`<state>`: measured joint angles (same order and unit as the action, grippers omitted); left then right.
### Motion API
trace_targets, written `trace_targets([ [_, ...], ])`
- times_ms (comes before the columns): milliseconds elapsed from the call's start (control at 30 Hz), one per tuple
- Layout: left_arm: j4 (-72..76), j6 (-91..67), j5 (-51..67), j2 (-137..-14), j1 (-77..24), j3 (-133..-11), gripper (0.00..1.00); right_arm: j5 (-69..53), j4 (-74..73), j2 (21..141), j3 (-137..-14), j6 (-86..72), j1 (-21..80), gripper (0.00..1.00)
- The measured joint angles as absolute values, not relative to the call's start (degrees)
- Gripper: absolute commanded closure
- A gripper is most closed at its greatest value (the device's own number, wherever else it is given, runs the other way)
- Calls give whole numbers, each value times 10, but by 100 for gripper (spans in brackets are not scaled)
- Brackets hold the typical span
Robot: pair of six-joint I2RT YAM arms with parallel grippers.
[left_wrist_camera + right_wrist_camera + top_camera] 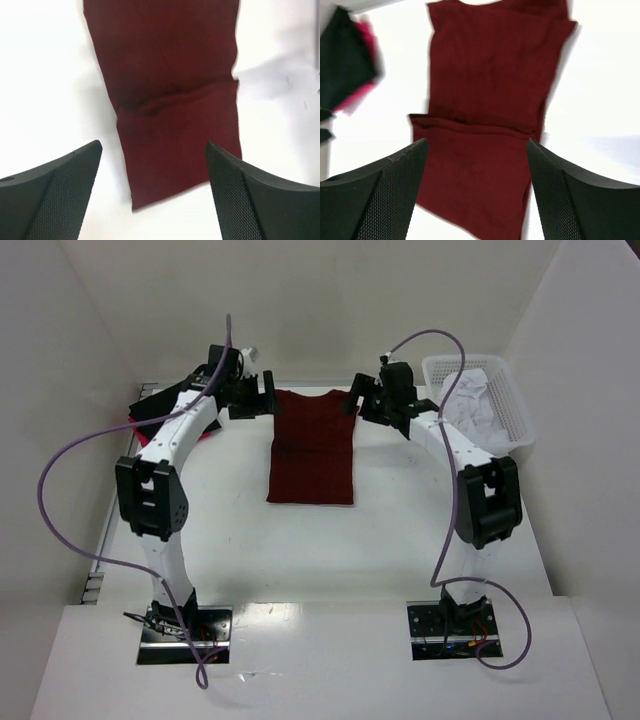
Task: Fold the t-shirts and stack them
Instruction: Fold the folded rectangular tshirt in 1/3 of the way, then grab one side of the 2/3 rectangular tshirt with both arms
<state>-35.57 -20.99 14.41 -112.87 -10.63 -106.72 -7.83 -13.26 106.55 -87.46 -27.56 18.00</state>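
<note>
1. The dark maroon cloth t-shirt [312, 447] is lying flat on the white counter [330, 550], midway between the two arms, narrowed into a long strip with its collar at the far end and a crosswise crease showing partway along
2. It is looking light, thin and limp, so it is likely going to sag and slide wherever it is lifted unsupported; pinching both corners of one short edge together seems the safest hold
3. The left gripper [262, 395] is sitting just beside the collar end's left corner, spread wide and holding nothing
4. The right gripper [356, 400] is mirroring it by the right corner, likewise spread and empty
5. Both arms are reaching far forward, elbows raised, wrists turning inward toward the shirt
6. The folded black and bright pink t-shirts [150, 408] are sitting at the far left, behind the left arm
</note>
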Motion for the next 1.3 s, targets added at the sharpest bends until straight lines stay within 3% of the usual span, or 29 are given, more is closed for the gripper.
trace_targets([
  [233, -322, -214, 174, -994, -117, -834, 8, -89, -107, 935, -715, -280, 189, 15],
  [433, -309, -229, 188, -979, -132, -661, 8, -92, -118, 915, -558, -297, 239, 15],
  [500, -308, -230, 190, -979, -132, -634, 9, -95, -123, 915, -529, -304, 249, 19],
  [733, -272, -231, 198, -981, -132, -624, 13, -97, -107, 915, -511, -322, 255, 31],
  [933, -251, -228, 212, -1010, -132, -631, 16, -98, -94, 924, -512, -330, 261, 34],
  [1300, -237, -226, 224, -1053, -132, -649, 42, -97, -94, 967, -518, -332, 264, 49],
])
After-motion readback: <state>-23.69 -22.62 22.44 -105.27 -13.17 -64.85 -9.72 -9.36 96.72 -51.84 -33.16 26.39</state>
